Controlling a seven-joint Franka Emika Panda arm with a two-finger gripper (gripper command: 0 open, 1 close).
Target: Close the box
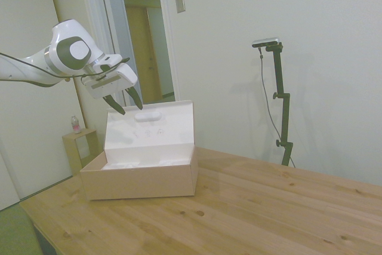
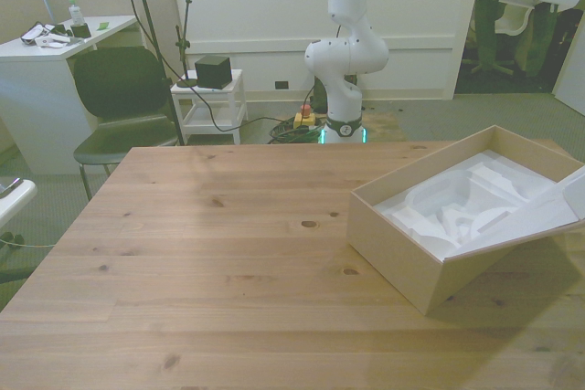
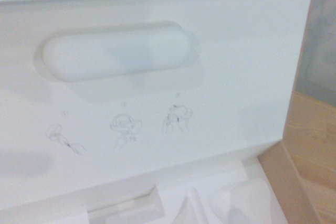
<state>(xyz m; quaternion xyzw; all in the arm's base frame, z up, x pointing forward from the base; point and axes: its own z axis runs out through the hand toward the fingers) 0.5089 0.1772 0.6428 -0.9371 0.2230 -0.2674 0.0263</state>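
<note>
The box (image 1: 140, 177) is sitting open near a bench (image 1: 250, 213) corner, its lid (image 1: 149, 125) standing upright. The end effector (image 1: 126, 103), fingers spread and empty, is hovering just beside the lid's top edge.

Tan-brown box (image 1: 140, 180) outside, white inside; its white lid (image 1: 149, 125) shows faint grey line drawings. Light knotty wooden table (image 2: 210, 253). White arm, dark grey fingers on the gripper (image 1: 125, 104).
</note>
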